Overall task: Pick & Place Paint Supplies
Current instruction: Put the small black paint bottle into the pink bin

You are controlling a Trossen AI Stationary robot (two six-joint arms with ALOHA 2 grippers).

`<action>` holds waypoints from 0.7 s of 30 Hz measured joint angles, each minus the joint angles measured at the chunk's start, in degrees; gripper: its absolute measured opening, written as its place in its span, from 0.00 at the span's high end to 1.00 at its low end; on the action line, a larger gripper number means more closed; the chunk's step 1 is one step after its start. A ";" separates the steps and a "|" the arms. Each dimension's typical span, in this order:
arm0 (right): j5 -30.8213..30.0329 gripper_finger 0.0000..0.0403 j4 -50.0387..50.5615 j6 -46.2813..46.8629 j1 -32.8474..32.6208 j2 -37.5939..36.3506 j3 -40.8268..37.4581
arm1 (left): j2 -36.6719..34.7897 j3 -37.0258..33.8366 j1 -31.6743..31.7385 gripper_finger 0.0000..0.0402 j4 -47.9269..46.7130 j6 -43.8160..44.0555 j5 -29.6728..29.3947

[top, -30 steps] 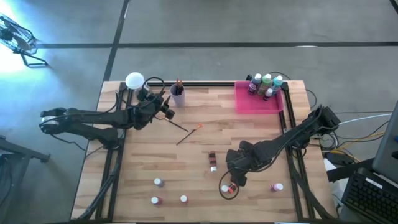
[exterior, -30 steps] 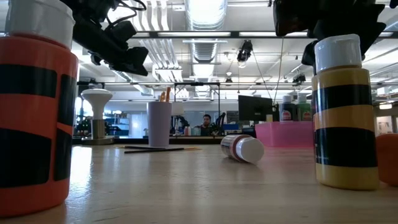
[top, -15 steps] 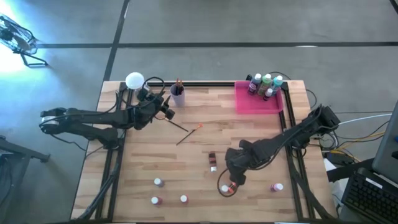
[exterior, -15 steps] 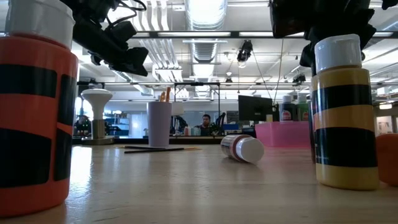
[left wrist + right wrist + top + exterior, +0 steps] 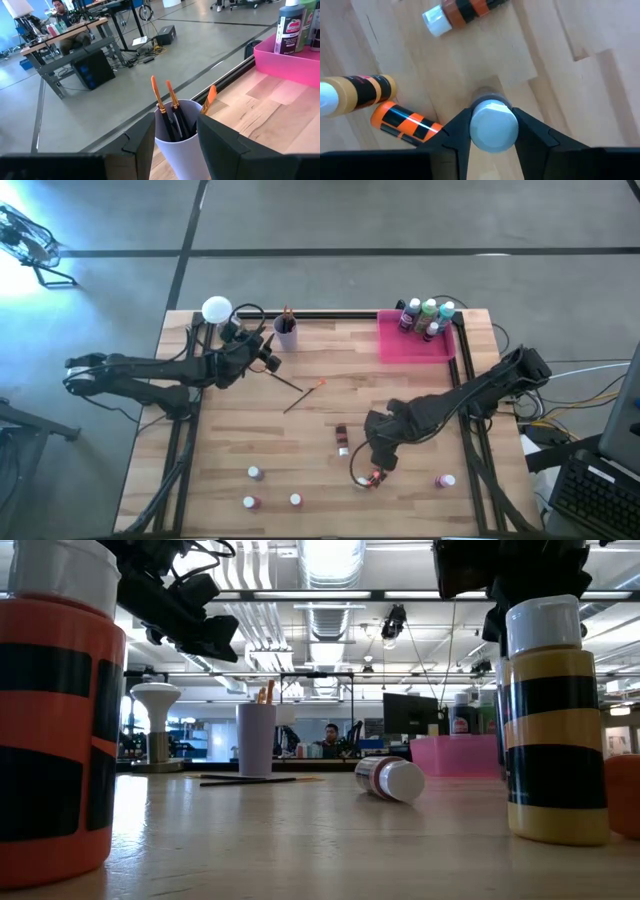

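wooden table (image 5: 320,420) bears bottles (image 5: 252,473), brush (image 5: 300,395), tray (image 5: 412,345).

My right gripper (image 5: 378,471) hangs low over the tabletop near its front edge, right of centre, wrist bent steeply down, my fingers (image 5: 454,134) pressed against both sides of a white-capped bottle (image 5: 493,125). That arm reaches in from the right edge, elbow raised. My left gripper (image 5: 268,354) hovers near the back left corner, arm stretched in from the left edge, fingers (image 5: 142,142) parted.
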State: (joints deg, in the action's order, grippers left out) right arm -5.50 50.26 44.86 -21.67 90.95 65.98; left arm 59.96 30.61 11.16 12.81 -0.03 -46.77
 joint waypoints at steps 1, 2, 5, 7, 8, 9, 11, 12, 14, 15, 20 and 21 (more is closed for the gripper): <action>-0.04 0.71 0.56 0.21 0.14 -0.59 0.00 | 0.00 0.00 0.00 0.62 0.03 0.00 0.00; -0.16 0.69 1.34 0.38 0.36 -1.15 0.00 | 0.00 0.00 0.00 0.62 0.03 0.00 0.01; -1.10 0.66 4.20 0.44 0.92 -3.39 0.00 | 0.00 0.00 0.00 0.62 0.01 0.00 0.01; -2.33 0.68 6.53 0.44 1.52 -4.95 0.00 | 0.00 0.00 0.00 0.62 0.03 0.00 0.01; -2.81 0.69 7.68 0.47 1.89 -5.88 0.00 | 0.00 0.00 0.00 0.62 0.00 0.00 0.01; -3.48 0.70 8.84 0.48 2.21 -6.69 0.00 | 0.00 0.00 -0.02 0.62 -0.01 0.00 0.01; -4.18 0.72 10.96 0.53 3.11 -8.85 0.00 | 0.00 0.00 0.00 0.62 -0.02 0.00 0.01; -4.88 0.72 11.88 0.60 3.50 -9.96 0.00 | 0.00 0.00 -0.02 0.62 -0.05 0.00 0.01; -5.64 0.72 13.68 0.44 4.43 -12.41 0.00 | 0.00 0.00 0.00 0.62 -0.17 0.00 0.01; -6.43 0.72 14.35 0.33 4.97 -13.60 0.00 | 0.00 0.00 -0.01 0.62 -0.17 0.00 0.01; -10.30 0.68 17.64 -1.16 9.63 -20.16 0.00 | 0.00 0.00 0.00 0.62 -0.22 0.00 0.01; -10.80 0.68 18.02 -1.58 10.82 -21.30 0.00 | 0.00 0.00 0.00 0.62 -0.21 0.00 0.01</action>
State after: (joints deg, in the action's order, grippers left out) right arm -16.30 68.29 43.29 -10.85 69.65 65.98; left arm 59.96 30.61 11.16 12.60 -0.03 -46.76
